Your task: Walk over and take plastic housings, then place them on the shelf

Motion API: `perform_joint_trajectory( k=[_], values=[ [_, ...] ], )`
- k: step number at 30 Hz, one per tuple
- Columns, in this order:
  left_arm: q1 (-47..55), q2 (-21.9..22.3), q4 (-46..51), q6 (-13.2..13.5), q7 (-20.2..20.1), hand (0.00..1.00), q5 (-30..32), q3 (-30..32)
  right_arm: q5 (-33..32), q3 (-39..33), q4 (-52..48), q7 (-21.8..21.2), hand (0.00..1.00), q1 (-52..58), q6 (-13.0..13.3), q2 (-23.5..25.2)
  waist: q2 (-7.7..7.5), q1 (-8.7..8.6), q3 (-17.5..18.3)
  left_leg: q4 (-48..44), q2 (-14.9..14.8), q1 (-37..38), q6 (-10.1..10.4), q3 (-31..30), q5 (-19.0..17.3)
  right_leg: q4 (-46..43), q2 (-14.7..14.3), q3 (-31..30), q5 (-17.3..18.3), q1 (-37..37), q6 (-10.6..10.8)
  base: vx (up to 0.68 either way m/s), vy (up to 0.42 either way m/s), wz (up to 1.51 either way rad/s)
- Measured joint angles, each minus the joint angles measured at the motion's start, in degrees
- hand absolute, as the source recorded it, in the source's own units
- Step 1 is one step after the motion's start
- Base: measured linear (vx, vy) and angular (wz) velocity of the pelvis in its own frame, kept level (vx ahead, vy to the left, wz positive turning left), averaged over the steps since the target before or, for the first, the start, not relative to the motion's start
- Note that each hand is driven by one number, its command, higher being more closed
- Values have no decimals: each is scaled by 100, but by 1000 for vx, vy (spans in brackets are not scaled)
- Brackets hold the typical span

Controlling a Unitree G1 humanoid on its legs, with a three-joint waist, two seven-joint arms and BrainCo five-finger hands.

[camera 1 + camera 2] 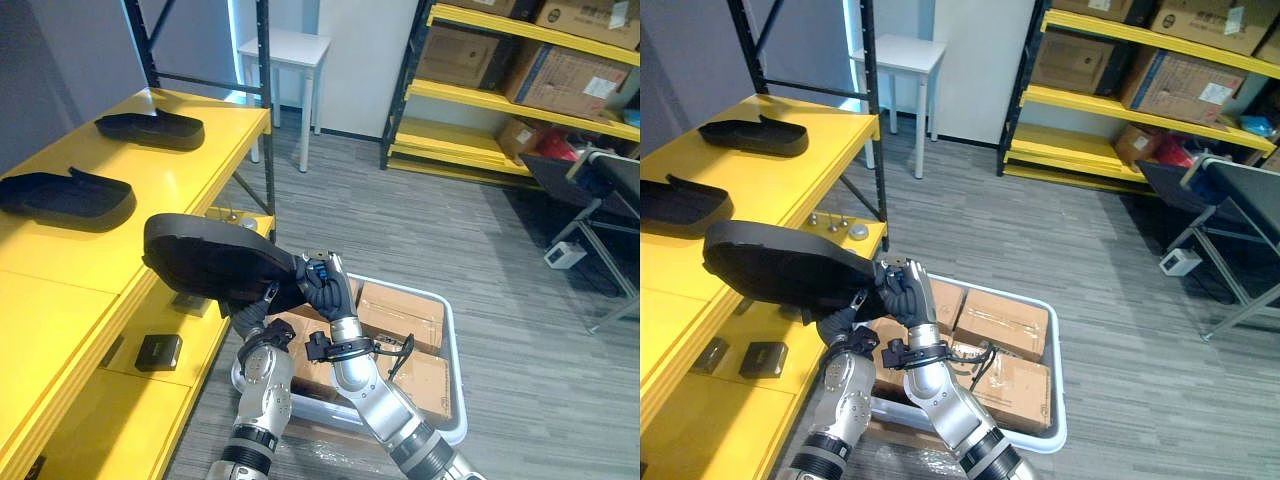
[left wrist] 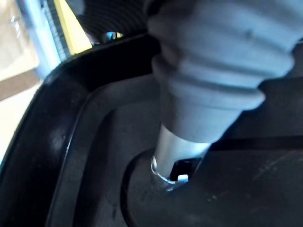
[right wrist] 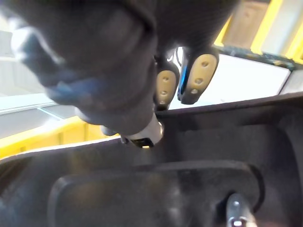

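Grey plank flooring [image 1: 400, 230] ran between a yellow shelf [image 1: 200, 165] on the robot's left and a far rack [image 1: 480, 100] of yellow levels stacked with cardboard boxes. A small white table [image 1: 285, 45] stood by the back wall. Two black plastic housings lay on the shelf top, well apart: the far housing [image 1: 150, 128] toward the shelf's far end and the near housing [image 1: 65, 198] closer to the robot. On the shelf's lower level sat a small black box [image 1: 158, 352] and some round metal pieces [image 1: 235, 218]. A white crate [image 1: 420, 290] holding cardboard boxes stood on the floor just beside the shelf, beneath the arms. The held housing [image 1: 210, 260] was in the air, overlapping the shelf's aisle-side edge, hollow side facing the robot. The right robot hand [image 1: 322, 290] had its fingers [image 3: 199, 78] curled over the rim at the housing's aisle-side end. The left robot hand [image 1: 250, 315] was under the housing, against its hollow inside; it had just gripped the housing.
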State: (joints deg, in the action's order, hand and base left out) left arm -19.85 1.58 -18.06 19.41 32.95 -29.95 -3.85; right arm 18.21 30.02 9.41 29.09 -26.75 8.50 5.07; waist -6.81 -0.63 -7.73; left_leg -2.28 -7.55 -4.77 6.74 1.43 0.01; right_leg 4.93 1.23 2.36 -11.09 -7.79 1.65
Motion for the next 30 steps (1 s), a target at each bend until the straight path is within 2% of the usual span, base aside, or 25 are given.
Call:
perform_joint_trajectory(
  k=[1, 3, 4, 5, 6, 7, 9, 11, 15, 17, 22, 24, 25, 26, 27, 30],
  values=[
    [326, -11, 334, -16, -99, 100, 27, -23, -2, -16, -2, -42, 100, 55, 36, 22, 12, 13, 2, -2, 5, -13, 25, -76, -18, -9, -3, 77, 26, 35, -33, 29, 40, 56],
    [1369, 15, 1286, -98, -520, 100, 515, 9, -304, -119, -45, -375, 100, 374, 148, 15, 112, 12, -6, -58, 28, -112, 64, -710, -37, -6, 0, 706, 216, 288, -91, 47, 28, 124],
    [1542, -14, 1438, -110, -607, 100, 622, 32, -387, -115, -68, -466, 100, 443, 164, -24, 144, 48, -13, -79, 34, -143, 84, -901, -23, -6, 2, 920, 271, 366, -111, 59, -5, 142],
    [1730, -59, 1594, -119, -721, 100, 719, 55, -467, -129, -86, -594, 100, 528, 176, -56, 201, 201, 19, -85, 40, -208, 133, -1131, 9, -7, -3, 1152, 334, 425, -122, 72, -17, 125],
    [1908, -75, 1745, -117, -809, 100, 763, 124, -467, -124, -88, -713, 100, 528, 178, -58, 311, 418, 43, -93, 66, -268, 129, -1394, 47, -8, 3, 1426, 413, 511, -132, 94, -27, 148],
    [2064, -48, 1872, -118, -896, 100, 762, 176, -467, -112, -87, -820, 100, 517, 192, -57, 449, 535, 66, -125, 138, -344, 121, -1712, 81, -10, 37, 1753, 493, 629, -111, 86, -19, 128],
    [2363, -20, 2138, -116, -1035, 100, 761, 248, -466, -52, -88, -959, 100, 499, 238, -53, 586, 683, 96, -178, 245, -362, 113, -1964, 97, -13, 108, 2069, 588, 811, -67, 79, 14, 102],
    [2619, -11, 2387, -115, -1146, 100, 760, 249, -466, -55, -98, -1070, 100, 487, 302, -46, 647, 797, 135, -194, 352, -321, 102, -2082, 105, -18, 192, 2297, 666, 988, 7, 75, 35, 66],
    [2804, -11, 2550, -115, -1427, 100, 681, 243, -466, -83, -215, -1169, 100, 488, 312, -46, 662, 776, 204, -80, 486, -295, 71, -2174, 124, -31, 328, 2531, 737, 1134, 99, 60, 53, 41],
    [2891, -12, 2597, -116, -1566, 100, 595, 235, -467, -88, -242, -1211, 100, 500, 329, -48, 681, 734, 276, 23, 469, -282, 17, -1996, 152, -40, 390, 2672, 786, 1193, 148, 56, 28, 34],
    [2958, -6, 2603, -141, -1792, 100, 273, 212, -468, -126, -245, -1308, 100, 461, 330, -32, 716, 786, 384, 71, 605, -233, -81, -1908, 332, -54, 544, 2862, 871, 1350, 270, 84, 26, 23],
    [2876, 16, 2691, -200, -1858, 100, 185, 200, -473, -274, -244, -1353, 100, 354, 345, 4, 760, 709, 413, -92, 521, -497, -214, -857, 272, -100, 652, 3166, 925, 1399, 343, 34, 78, 71],
    [2800, 46, 2760, -203, -1863, 100, 183, 253, -493, -279, -230, -1353, 100, 212, 357, 3, 816, 714, 420, -382, 209, -671, -272, 212, 285, -201, 690, 3322, 993, 1393, 400, 72, 100, 63],
    [2779, 58, 2833, -202, -1866, 100, 181, 344, -493, -232, -213, -1355, 100, 95, 353, 11, 817, 794, 427, -516, 56, -707, -354, 910, 331, -286, 776, 3378, 1039, 1386, 464, 96, 100, 37],
    [2789, 56, 2869, -202, -1868, 100, 181, 393, -494, -193, -214, -1358, 100, 54, 348, 29, 802, 852, 431, -527, 77, -695, -409, 976, 311, -316, 834, 3376, 1050, 1382, 480, 138, 119, 15],
    [2826, 61, 3121, -203, -1872, 100, 190, 597, -500, -144, -246, -1433, 100, -57, 327, 200, 782, 878, 451, -494, 474, -679, -561, 820, 216, -437, 1153, 3636, 1123, 1490, 601, 145, 125, 43]
  ],
)
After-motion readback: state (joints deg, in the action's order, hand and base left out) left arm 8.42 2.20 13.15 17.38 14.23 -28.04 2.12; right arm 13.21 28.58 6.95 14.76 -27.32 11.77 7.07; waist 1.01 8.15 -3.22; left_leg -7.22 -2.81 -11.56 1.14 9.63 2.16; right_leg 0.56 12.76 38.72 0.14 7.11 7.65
